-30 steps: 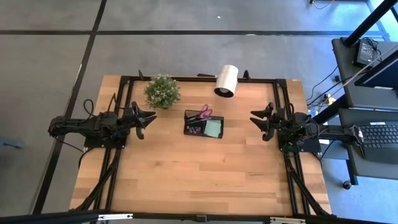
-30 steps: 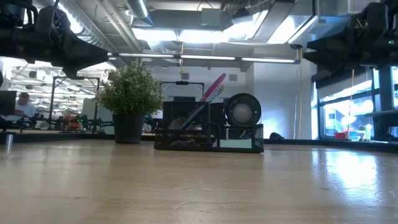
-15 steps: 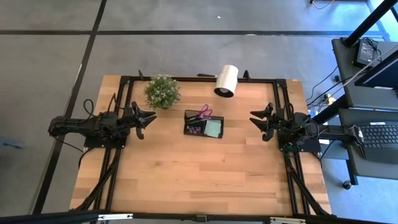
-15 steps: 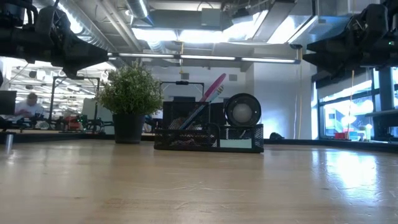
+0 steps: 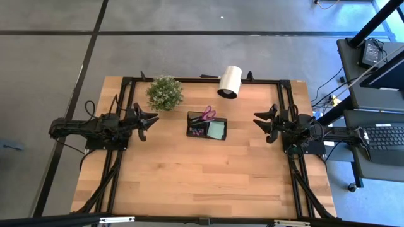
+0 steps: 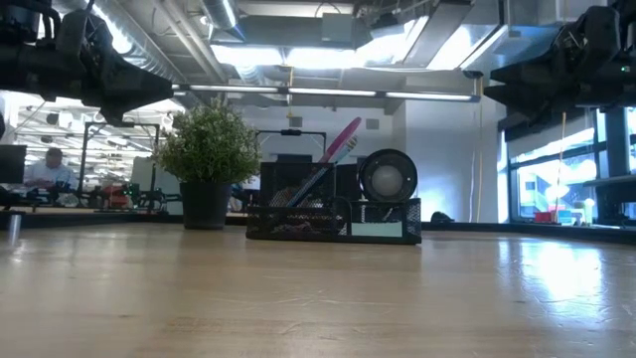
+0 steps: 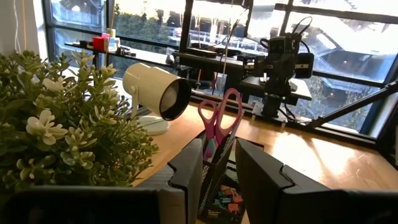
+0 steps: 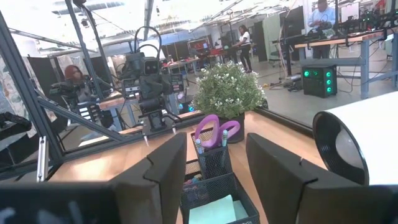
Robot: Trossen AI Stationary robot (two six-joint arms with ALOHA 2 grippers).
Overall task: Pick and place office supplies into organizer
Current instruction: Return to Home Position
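Observation:
The black mesh organizer [image 5: 207,125] stands on the table's middle, toward the far side. Purple-handled scissors [image 5: 206,114] stand blades-down in its taller compartment [image 7: 219,121], and a light green sticky-note pad [image 5: 218,130] lies in the lower one, with small coloured pieces [image 7: 227,198] beside it. My left gripper [image 5: 149,120] hovers open at the table's left side, pointing level at the organizer. My right gripper [image 5: 260,121] hovers open at the right side, facing it likewise. Both stand well clear of the organizer with nothing between their fingers.
A green potted plant [image 5: 164,92] stands left of the organizer, toward the far edge. A white lamp stands at the far edge. Bare wood [image 5: 202,176] stretches across the near half. People show in the room behind.

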